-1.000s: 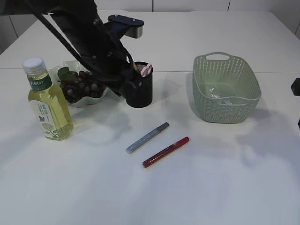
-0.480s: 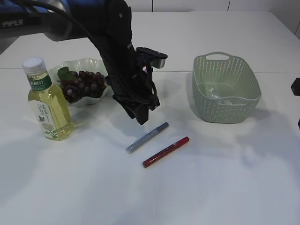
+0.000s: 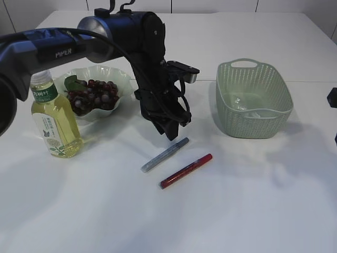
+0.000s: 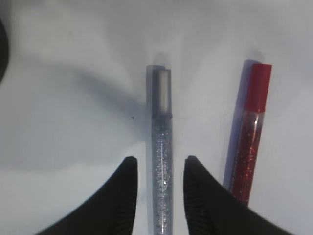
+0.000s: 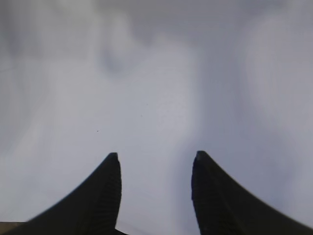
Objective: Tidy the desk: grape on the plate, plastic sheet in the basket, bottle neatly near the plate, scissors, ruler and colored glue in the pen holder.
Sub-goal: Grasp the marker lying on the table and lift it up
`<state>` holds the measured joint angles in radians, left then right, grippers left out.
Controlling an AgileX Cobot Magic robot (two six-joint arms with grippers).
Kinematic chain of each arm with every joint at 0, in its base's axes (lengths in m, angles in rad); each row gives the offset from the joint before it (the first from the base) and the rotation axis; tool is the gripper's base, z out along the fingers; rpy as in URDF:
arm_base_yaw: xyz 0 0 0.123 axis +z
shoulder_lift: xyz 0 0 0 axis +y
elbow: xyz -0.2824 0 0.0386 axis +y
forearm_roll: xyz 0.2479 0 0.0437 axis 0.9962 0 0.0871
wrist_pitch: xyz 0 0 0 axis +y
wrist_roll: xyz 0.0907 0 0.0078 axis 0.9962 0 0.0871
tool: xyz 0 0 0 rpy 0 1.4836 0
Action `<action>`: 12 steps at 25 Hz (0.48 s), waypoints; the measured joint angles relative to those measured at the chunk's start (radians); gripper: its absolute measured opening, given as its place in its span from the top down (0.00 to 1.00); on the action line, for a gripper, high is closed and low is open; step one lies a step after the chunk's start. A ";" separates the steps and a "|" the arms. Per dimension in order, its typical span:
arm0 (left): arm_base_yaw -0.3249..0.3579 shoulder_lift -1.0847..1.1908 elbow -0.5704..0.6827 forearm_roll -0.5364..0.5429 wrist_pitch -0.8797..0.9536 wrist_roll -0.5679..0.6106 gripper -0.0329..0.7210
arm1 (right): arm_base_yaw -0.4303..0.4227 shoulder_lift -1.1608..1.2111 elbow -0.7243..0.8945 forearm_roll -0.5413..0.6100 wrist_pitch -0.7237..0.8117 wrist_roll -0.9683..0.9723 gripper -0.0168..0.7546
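Silver glue pen (image 4: pixel 160 161) — below left hand (image 4: pixel 159 169) fingers

The exterior view looks down at a slant across the white surface (image 3: pixel 253 211), while the left wrist view looks straight down, close over the silver glitter glue pen (image 4: pixel 161 161) both share, and the right wrist view faces only bare white surface.

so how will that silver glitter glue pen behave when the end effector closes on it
The slim silver glitter glue pen looks like a rigid plastic tube, so it should stay stiff and probably light. Its round, smooth barrel may roll or slip sideways on the white table, perhaps toward the red glitter glue pen. The left end effector is still above it, open.
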<state>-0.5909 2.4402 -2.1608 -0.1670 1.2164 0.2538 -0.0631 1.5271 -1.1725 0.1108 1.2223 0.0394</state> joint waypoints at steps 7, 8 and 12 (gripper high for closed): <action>0.000 0.030 -0.002 0.000 0.002 0.013 0.64 | 0.000 0.000 0.000 0.000 0.000 0.000 0.49; 0.000 0.030 -0.002 0.000 0.002 0.014 0.64 | 0.000 0.000 0.000 0.000 0.000 0.000 0.49; 0.000 0.044 -0.003 -0.006 0.002 0.015 0.64 | 0.000 0.000 0.000 0.000 0.000 0.000 0.49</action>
<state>-0.5909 2.4843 -2.1636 -0.1727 1.2181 0.2691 -0.0631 1.5271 -1.1725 0.1108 1.2223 0.0394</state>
